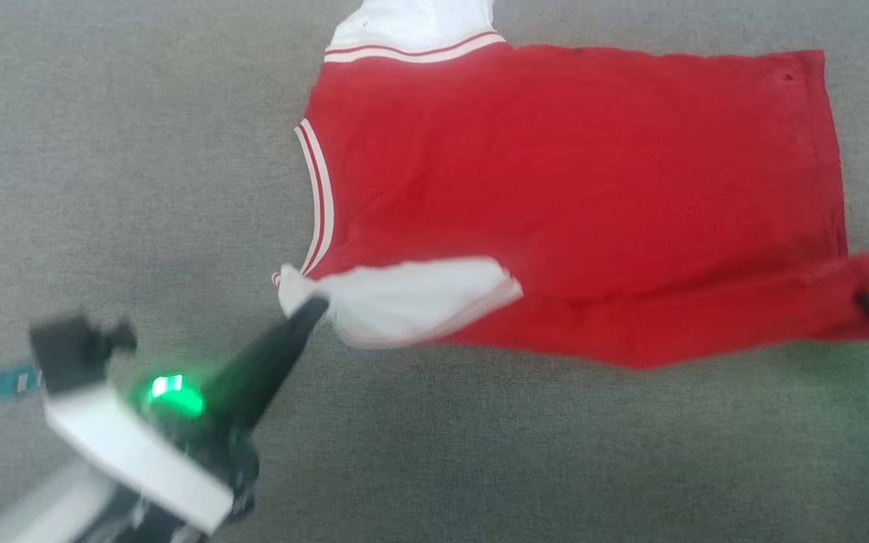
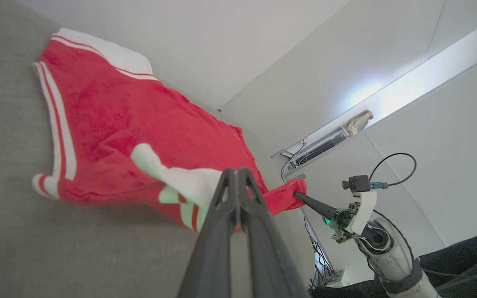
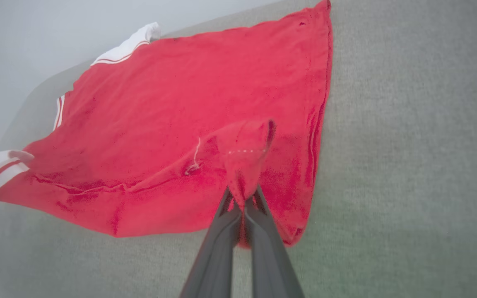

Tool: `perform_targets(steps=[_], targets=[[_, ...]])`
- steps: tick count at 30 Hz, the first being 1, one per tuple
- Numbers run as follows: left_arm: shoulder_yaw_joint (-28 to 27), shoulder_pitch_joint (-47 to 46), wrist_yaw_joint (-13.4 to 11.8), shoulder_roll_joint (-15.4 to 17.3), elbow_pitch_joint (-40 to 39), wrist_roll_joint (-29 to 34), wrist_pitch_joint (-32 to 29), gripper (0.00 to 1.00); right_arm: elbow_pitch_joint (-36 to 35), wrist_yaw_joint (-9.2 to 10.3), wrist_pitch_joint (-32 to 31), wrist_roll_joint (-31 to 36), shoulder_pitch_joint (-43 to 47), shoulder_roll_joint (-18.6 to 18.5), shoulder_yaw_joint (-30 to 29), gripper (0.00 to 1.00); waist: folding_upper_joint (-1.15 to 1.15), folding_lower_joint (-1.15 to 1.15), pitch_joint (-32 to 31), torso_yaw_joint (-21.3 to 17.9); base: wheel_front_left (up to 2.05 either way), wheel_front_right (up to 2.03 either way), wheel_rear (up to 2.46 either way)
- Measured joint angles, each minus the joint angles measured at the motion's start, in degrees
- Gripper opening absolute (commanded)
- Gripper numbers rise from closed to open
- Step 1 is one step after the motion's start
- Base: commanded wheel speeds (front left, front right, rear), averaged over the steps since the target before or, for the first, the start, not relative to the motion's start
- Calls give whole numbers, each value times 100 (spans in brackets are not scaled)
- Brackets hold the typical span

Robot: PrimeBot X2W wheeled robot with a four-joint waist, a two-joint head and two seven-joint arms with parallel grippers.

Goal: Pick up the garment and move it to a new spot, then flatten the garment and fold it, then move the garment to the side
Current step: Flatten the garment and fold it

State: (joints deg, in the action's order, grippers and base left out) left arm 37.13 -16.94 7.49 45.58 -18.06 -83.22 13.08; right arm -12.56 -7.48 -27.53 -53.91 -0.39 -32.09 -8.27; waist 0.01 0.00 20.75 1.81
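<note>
The garment [image 1: 570,188] is a red shirt with white sleeves and striped trim, spread plain side up on the grey surface, collar toward the left of the head view. My left gripper [image 1: 314,308] is shut on the near white sleeve [image 1: 412,298], lifted and folded over the red body. My right gripper [image 1: 868,302] is shut on the near hem corner, raised off the surface. In the left wrist view my left gripper [image 2: 235,171] pinches the white sleeve [image 2: 189,182] of the garment [image 2: 139,124]. In the right wrist view my right gripper [image 3: 242,198] holds a bunched red corner of the garment [image 3: 189,103].
A grey fabric-covered surface [image 1: 140,151] lies under the garment, with bare room to the left and near side. The left wrist view takes in pale walls, the surface's far edge and my right arm [image 2: 362,215] with its green light.
</note>
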Motion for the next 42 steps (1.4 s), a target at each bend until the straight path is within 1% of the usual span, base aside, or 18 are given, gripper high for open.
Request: perform_targets(steps=[3, 7, 8, 12, 15, 20, 25, 26, 27, 28, 29, 30, 33, 36, 39, 40, 42], targets=[[90, -678, 0, -187, 396, -182, -281, 0, 332, 0, -94, 49, -613, 26, 68, 0, 0, 0, 95, -19, 0, 0, 0], [116, -1462, 0, -487, 1102, -358, -511, 0, 870, 0, -153, 102, -1274, -18, 224, 0, 0, 0, 274, -40, 0, 0, 0], [116, -1462, 0, -487, 1102, -358, -511, 0, 870, 0, -153, 102, -1274, -18, 224, 0, 0, 0, 274, -40, 0, 0, 0], [183, -2053, 0, -744, 1883, -411, -692, 0, 1363, 0, -172, 98, -1642, -57, 304, 0, 0, 0, 483, -43, 0, 0, 0], [210, -2388, 0, -946, 2387, -481, -746, 0, 1582, 0, -165, 93, -1830, -54, 394, 0, 0, 0, 658, -34, 0, 0, 0], [493, -2757, 0, -1051, 3300, -242, -847, 0, 1836, -1, -1, 143, -2074, -45, 658, 0, 0, 0, 908, -63, 0, 0, 0], [859, -3056, 2, -1039, 3819, 118, -812, 0, 2064, -2, 241, 193, -2286, -53, 892, 0, 0, 0, 984, -134, 0, 0, 0], [982, -3109, 2, -1025, 3879, 216, -806, 3, 2074, -2, 277, 202, -2308, -67, 965, 0, 0, 0, 976, -137, 0, 0, 0], [1099, -3158, 8, -1007, 3944, 319, -753, 29, 2084, -1, 349, 226, -2326, -94, 1032, 28, 0, 0, 961, -138, 0, 0, 0], [1187, -3196, 9, -984, 4013, 424, -688, 45, 2098, -2, 436, 270, -2330, -121, 1098, 51, 0, 0, 938, -138, 0, 0, 0], [1289, -3235, 8, -936, 4061, 498, -666, 91, 2114, -1, 516, 314, -2329, -149, 1158, 100, 0, 0, 909, -138, 0, 0, 0], [1394, -3270, 8, -875, 4072, 560, -631, 100, 2119, -2, 598, 359, -2323, -181, 1209, 100, 0, 0, 873, -138, 0, 0, 0], [1702, -3406, -1, -610, 4084, 823, -569, 100, 2073, -1, 821, 449, -2243, -311, 1282, 100, 0, 0, 733, -131, 0, 0, 0], [1949, -3638, 0, -315, 3953, 947, -695, 100, 1982, -1, 968, 456, -2145, -371, 1281, 100, 0, 0, 557, -123, 0, 0, 0], [2161, -3851, 0, -73, 3785, 1017, -1026, 100, 1916, -1, 1032, 450, -2047, -422, 1226, 100, 0, 0, 383, -123, 0, 0, 0], [2208, -3929, 0, -10, 3740, 999, -1216, 100, 1878, -1, 1045, 450, -2025, -426, 1222, 100, 0, 0, 332, -126, 0, 0, 0], [2404, -4043, 0, 102, 3682, 910, -1818, 100, 1836, -1, 1046, 449, -1992, -425, 1232, 100, 0, 0, 246, -142, 0, 0, 0]])
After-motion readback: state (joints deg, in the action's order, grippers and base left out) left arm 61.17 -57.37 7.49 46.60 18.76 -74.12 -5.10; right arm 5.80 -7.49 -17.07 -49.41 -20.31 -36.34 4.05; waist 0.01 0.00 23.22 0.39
